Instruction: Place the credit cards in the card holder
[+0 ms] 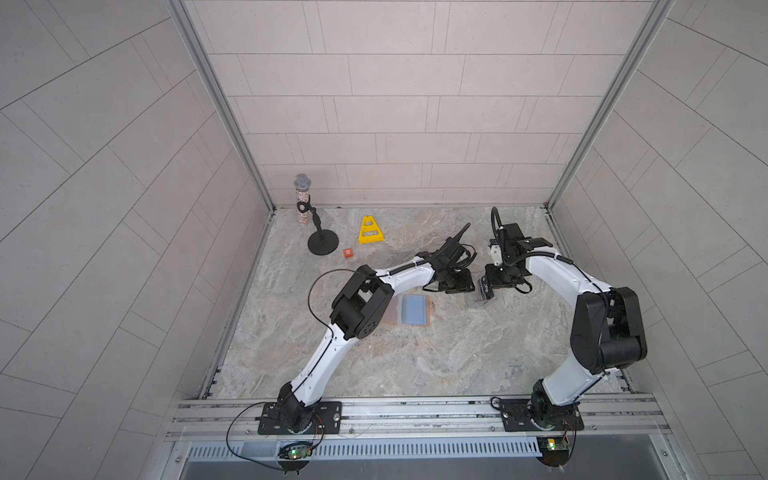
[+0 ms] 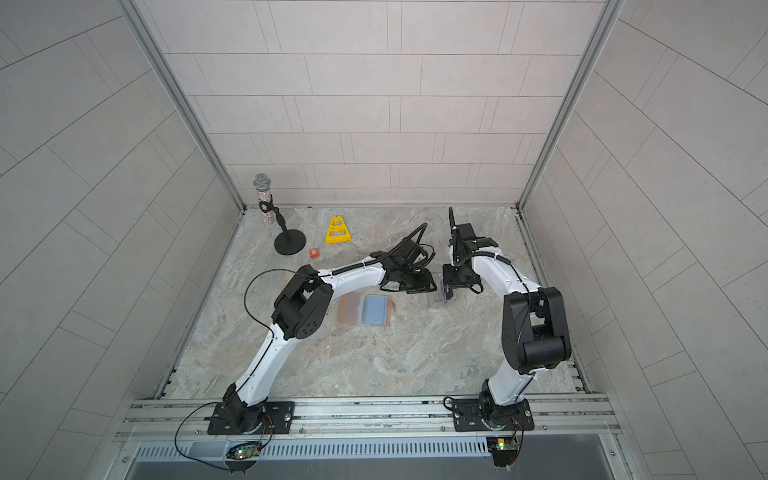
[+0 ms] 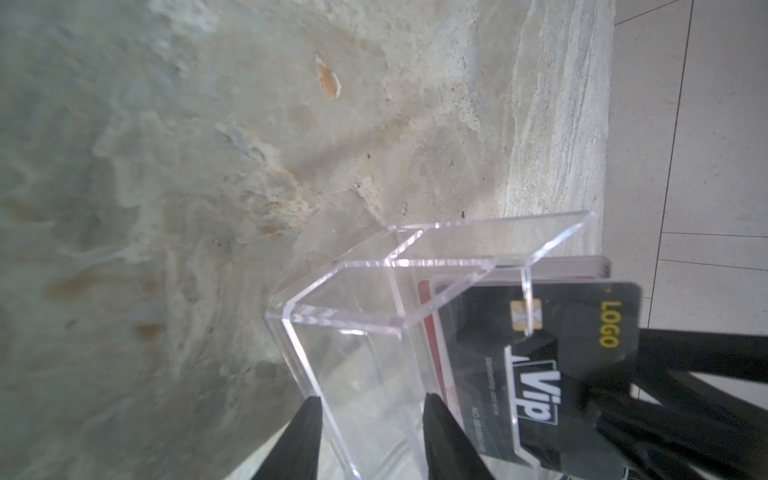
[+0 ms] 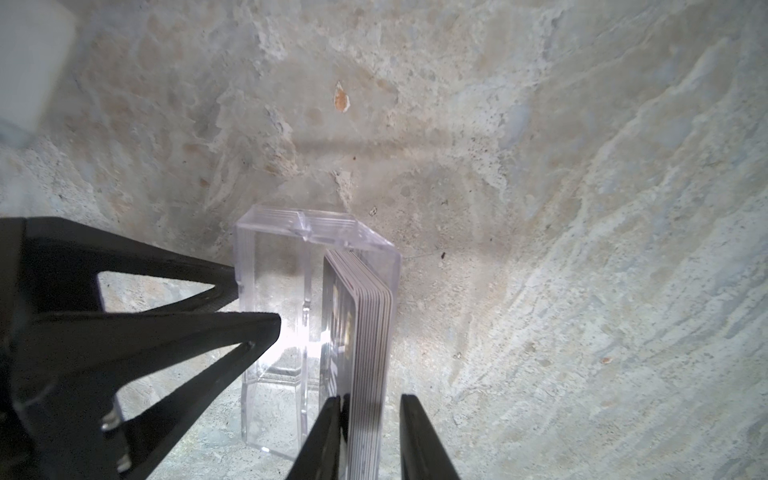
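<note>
The credit cards stand as a stack on edge in a clear plastic box, with a black "VIP" card in front and a red one behind it. My right gripper straddles the stack from above. One finger touches the black card and the other stands a gap away, so it is open. My left gripper is shut on the box's empty front compartment. The card holder lies unfolded on the table in both top views, blue-grey inside up, to the left of both grippers.
In both top views a microphone on a black stand, a yellow triangle frame and a small orange tag sit at the back left. The box stands mid-table, right of centre.
</note>
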